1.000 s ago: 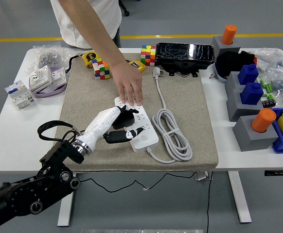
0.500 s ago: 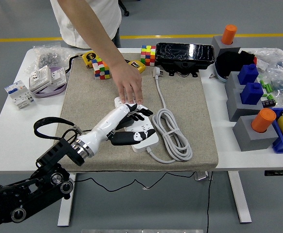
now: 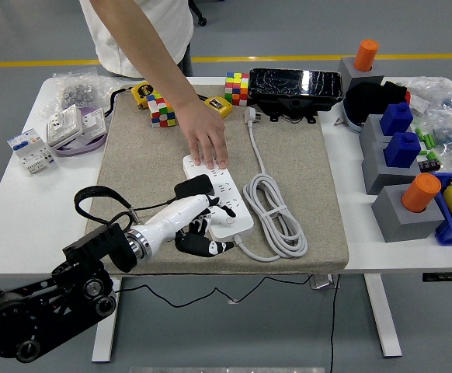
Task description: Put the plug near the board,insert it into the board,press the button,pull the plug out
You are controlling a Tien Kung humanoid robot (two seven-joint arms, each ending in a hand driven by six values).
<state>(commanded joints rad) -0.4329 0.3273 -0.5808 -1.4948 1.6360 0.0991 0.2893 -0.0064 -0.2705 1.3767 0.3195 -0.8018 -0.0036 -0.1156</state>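
A white power strip (image 3: 224, 203) lies on the grey mat (image 3: 148, 163). My left hand (image 3: 200, 220), white with black fingers, is at the strip's near left edge. Its fingers are curled and empty, and a black plug (image 3: 193, 187) is just beyond the hand, at the strip's left side. Whether the plug's pins are still in a socket is hidden. A person's hand (image 3: 209, 144) rests flat on the strip's far end. The strip's white cord (image 3: 276, 214) lies coiled to its right, with its own white plug (image 3: 251, 115) at the mat's far edge. My right hand is not in view.
Two colour cubes (image 3: 161, 109) (image 3: 237, 88) and a black box (image 3: 294, 85) stand at the back. Grey and blue blocks with orange cylinders (image 3: 406, 198) fill the right side. White electrical parts (image 3: 63, 128) lie at the left.
My left hand reached out over the strip, then drew back toward me and to the left. The person's hand stayed on the strip's far end.
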